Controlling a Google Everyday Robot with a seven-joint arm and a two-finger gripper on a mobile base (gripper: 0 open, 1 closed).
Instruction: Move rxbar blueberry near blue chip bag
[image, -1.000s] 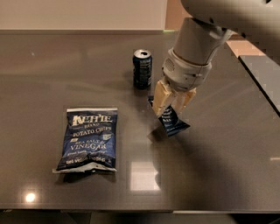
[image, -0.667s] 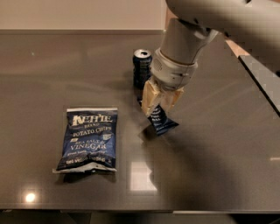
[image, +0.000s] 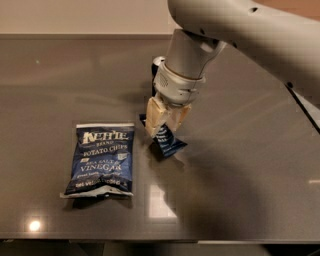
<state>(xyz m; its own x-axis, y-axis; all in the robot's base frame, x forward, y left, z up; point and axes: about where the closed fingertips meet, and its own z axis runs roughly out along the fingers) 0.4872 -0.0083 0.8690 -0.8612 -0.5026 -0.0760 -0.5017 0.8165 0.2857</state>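
Observation:
The rxbar blueberry (image: 167, 141) is a small dark-blue wrapper with white text, held tilted with its lower end at the table. My gripper (image: 164, 125) is shut on its upper part, cream fingers (image: 154, 117) on either side. The blue chip bag (image: 102, 159) lies flat on the table to the left, a short gap from the bar. The bar's top end sticks out to the left of the fingers.
A dark blue soda can (image: 157, 67) stands behind my wrist, mostly hidden by the arm. The dark grey table (image: 240, 190) has its front edge near the bottom and a right edge at the far right.
My gripper has carried the bar leftward across the table, closer to the chip bag. The arm now covers most of the soda can.

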